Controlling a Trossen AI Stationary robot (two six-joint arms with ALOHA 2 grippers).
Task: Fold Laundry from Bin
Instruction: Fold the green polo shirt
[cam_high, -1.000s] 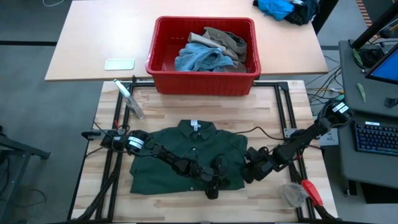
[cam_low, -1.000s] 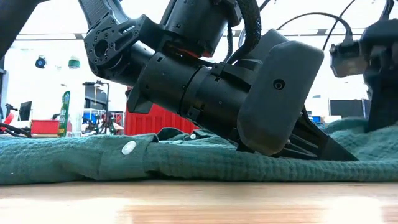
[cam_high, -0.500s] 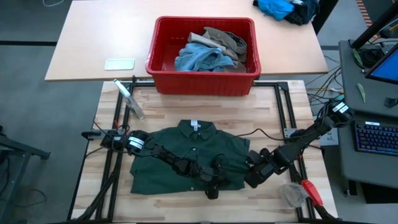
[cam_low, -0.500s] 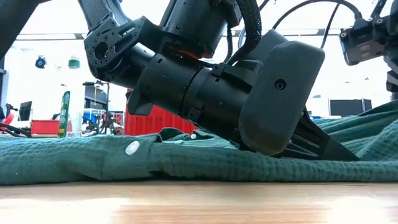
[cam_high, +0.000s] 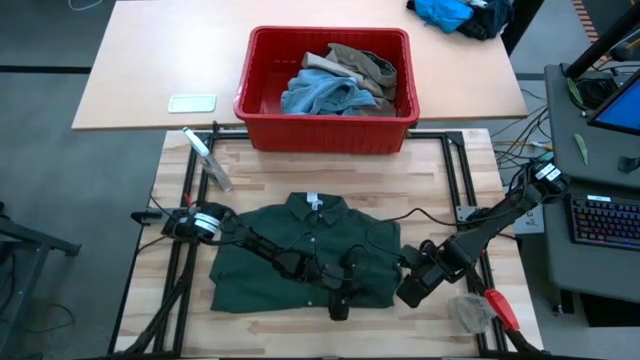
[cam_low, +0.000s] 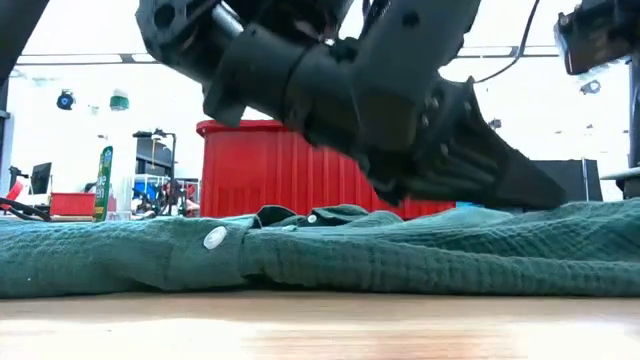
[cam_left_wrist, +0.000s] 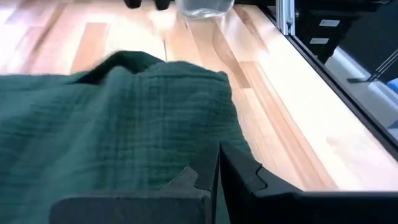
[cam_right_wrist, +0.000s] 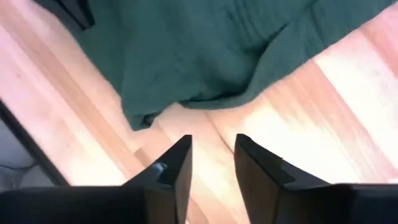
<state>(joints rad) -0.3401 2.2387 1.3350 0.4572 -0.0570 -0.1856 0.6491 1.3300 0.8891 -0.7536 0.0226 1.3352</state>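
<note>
Right gripper (cam_high: 414, 290): fingers now parted, nothing between them; we have let go of the green shirt (cam_high: 300, 255) hem and backed off its right edge. We judge this fold finished.
Left gripper (cam_high: 338, 305): shut, now lifted just above the shirt's front edge, left of our right claw.
Shirt: flat, collar away from us.
Bin (cam_high: 325, 135): well beyond, holding 2 garments (cam_high: 335, 85), both unfolded.
Clear cup (cam_high: 470, 312): just beside the right claw, a possible obstruction.

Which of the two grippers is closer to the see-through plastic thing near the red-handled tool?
Right. The right gripper hovers just beside the clear plastic thing; the left gripper sits farther off, on the green shirt.
</note>
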